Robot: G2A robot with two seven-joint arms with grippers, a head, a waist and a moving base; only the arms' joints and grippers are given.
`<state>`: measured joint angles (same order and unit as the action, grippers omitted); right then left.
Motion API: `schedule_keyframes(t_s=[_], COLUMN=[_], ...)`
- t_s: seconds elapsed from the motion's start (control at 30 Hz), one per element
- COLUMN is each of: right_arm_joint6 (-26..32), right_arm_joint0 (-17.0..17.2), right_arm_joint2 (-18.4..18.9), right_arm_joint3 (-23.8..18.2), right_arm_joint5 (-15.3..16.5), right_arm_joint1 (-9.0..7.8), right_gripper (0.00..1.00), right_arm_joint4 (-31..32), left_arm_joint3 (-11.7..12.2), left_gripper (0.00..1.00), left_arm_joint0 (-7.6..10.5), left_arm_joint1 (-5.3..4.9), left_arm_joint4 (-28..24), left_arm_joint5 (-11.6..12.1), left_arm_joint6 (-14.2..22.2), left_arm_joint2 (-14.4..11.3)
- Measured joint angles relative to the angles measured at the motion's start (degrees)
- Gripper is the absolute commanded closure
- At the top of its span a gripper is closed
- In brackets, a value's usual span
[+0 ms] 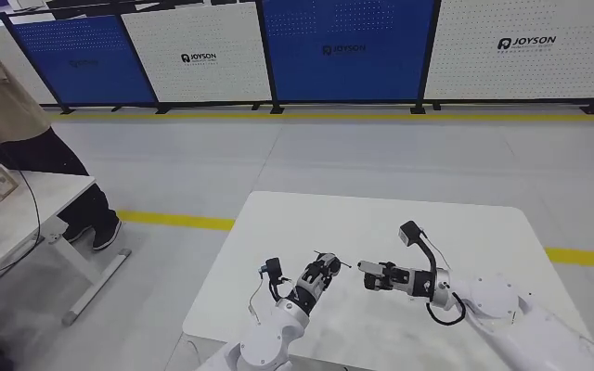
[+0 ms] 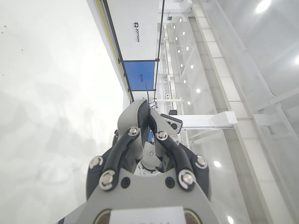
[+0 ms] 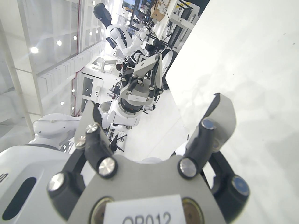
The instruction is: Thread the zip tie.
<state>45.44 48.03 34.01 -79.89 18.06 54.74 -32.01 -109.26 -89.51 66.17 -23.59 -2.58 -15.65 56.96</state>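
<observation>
My left gripper (image 2: 147,104) is shut on a thin black zip tie (image 2: 146,92), and a short end of the tie pokes out past the fingertips. From above, this gripper (image 1: 327,266) hangs over the front part of the white table (image 1: 390,218), with the tie (image 1: 336,259) a thin dark line at its tip. My right gripper (image 3: 155,104) stands open with nothing between its fingers. It faces the left gripper (image 3: 146,67) across a small gap. In the top view the right gripper (image 1: 365,272) sits just to the right of the tie.
Bare tabletop lies all around both grippers. A second white table (image 1: 32,209) stands off to the left across a strip of floor. Blue and white fence panels (image 1: 343,46) close off the back of the room.
</observation>
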Motion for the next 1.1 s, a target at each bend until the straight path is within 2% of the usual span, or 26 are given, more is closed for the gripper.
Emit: schedule_keyframes(t_s=[0.27,0.4,0.43,0.6,0.73,1.0,1.07,1.1], right_arm_joint6=[0.74,1.6,1.99,2.97,3.59,4.78,5.03,5.12], right_arm_joint0=[1.48,2.06,2.16,2.43,2.58,2.65,2.66,2.68], right_arm_joint2=[1.48,2.51,2.76,3.56,4.07,4.79,4.99,5.09], right_arm_joint3=[-0.4,-0.57,-0.54,0.17,0.64,1.13,1.28,1.35], right_arm_joint5=[-0.33,-0.25,-0.33,-0.56,-0.77,-1.51,-1.72,-1.78], right_arm_joint1=[0.19,0.42,0.52,1.08,1.6,2.6,2.85,2.95], right_gripper=[0.0,0.55,0.58,0.59,0.65,0.65,0.69,0.75], right_arm_joint4=[-0.27,-0.11,-0.15,-0.49,-0.39,0.04,0.21,0.29], left_arm_joint3=[0.08,-0.21,-0.22,-0.15,-0.36,-1.17,-1.25,-1.27], left_gripper=[1.0,1.0,1.0,1.0,1.0,1.0,1.0,1.0], left_arm_joint0=[-0.01,-0.07,-0.08,-0.22,-0.57,-1.59,-1.76,-1.82], left_arm_joint1=[0.27,0.48,0.53,0.71,0.79,0.87,0.93,0.96], left_arm_joint4=[-0.03,-1.04,-1.38,-2.1,-1.94,-0.42,-0.25,-0.19], left_arm_joint5=[0.01,-0.38,-0.46,-0.52,-0.82,-0.68,-0.52,-0.46], left_arm_joint6=[1.15,1.97,2.34,3.33,4.23,5.27,5.34,5.35], left_arm_joint2=[-0.24,-0.1,0.03,0.47,0.72,1.13,1.21,1.25])
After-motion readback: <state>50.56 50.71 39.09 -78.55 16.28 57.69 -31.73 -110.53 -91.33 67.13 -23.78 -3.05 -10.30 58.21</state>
